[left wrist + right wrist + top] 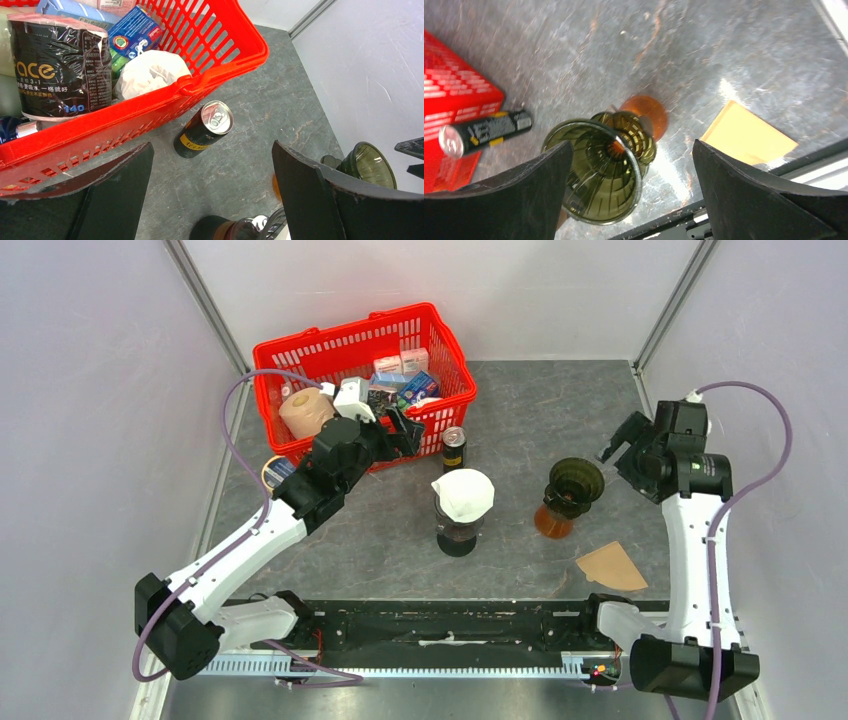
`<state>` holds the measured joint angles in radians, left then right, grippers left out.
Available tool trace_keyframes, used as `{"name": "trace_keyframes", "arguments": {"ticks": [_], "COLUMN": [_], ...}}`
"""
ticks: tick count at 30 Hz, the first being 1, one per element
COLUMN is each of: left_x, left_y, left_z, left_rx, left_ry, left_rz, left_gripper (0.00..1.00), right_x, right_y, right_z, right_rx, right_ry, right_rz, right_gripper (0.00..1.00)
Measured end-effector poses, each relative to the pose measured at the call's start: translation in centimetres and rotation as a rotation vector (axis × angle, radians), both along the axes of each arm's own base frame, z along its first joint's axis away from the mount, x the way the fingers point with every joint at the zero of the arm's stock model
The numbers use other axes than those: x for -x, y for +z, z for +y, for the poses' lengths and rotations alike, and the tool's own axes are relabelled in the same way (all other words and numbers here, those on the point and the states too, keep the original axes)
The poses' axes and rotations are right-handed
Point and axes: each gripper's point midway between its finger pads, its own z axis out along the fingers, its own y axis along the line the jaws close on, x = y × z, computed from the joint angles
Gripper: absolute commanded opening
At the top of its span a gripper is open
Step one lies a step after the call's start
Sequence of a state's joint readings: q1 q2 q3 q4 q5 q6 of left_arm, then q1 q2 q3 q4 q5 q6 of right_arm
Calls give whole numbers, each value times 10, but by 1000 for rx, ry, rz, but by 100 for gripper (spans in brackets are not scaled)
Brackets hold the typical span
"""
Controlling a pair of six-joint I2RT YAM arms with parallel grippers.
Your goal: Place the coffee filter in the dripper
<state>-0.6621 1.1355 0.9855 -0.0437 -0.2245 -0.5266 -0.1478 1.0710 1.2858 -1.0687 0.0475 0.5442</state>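
Right fingers (754, 195): released, spread wide, nothing between them, raised above the table (520, 400). Dripper (599, 170), dark green glass: seen through the gap between the right fingers, nearer the left one, mouth showing and no paper in it; an orange base (649, 110) sits under it. Whether it stands fully upright cannot be told. Coffee filter (749, 137), brown paper: flat on the table beyond the right-hand finger of that pair, apart from the dripper and untouched. Left fingers (115, 195): released, wide apart, holding nothing, raised beside the red basket (220, 70). Drink can (205, 129), black and yellow: upright on the table ahead of the left fingers' gap, just beside the basket wall. White paper cone (463, 495): resting on a dark jar (458, 535), between the two pairs of fingers. The basket holds packaged goods.
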Motion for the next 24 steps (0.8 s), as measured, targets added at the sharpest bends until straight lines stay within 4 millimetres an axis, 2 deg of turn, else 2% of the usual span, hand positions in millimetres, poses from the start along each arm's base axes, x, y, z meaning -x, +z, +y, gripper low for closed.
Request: {"name": "trace_keyframes", "arguments": {"ticks": [6, 8, 10, 12, 15, 17, 19, 24], "left_x": [-1, -1, 0, 0, 1, 1, 2, 4], "left_y": [5, 6, 6, 6, 7, 7, 7, 12], "left_z": [-1, -2, -3, -4, -6, -7, -6, -4], "left_rx": [13, 16, 18, 19, 24, 26, 28, 37], "left_ry": [-2, -9, -15, -21, -33, -39, -39, -38], "left_rz": [-16, -18, -18, -18, -20, -21, -23, -36], "left_gripper": [95, 95, 95, 95, 95, 95, 95, 95], "right_x": [21, 36, 53, 71, 95, 105, 111, 118], "right_y": [3, -9, -33, -65, -117, -142, -160, -197], "right_z": [-52, -73, -87, -91, -79, -70, -64, -65], "right_rx": [50, 48, 34, 2, -97, -151, -184, -209], "right_ry": [-263, -380, -475, -539, -591, -611, -624, -678], "right_rz": [8, 38, 93, 172, 293, 352, 395, 464], "right_gripper": [97, 97, 97, 97, 97, 97, 97, 97]}}
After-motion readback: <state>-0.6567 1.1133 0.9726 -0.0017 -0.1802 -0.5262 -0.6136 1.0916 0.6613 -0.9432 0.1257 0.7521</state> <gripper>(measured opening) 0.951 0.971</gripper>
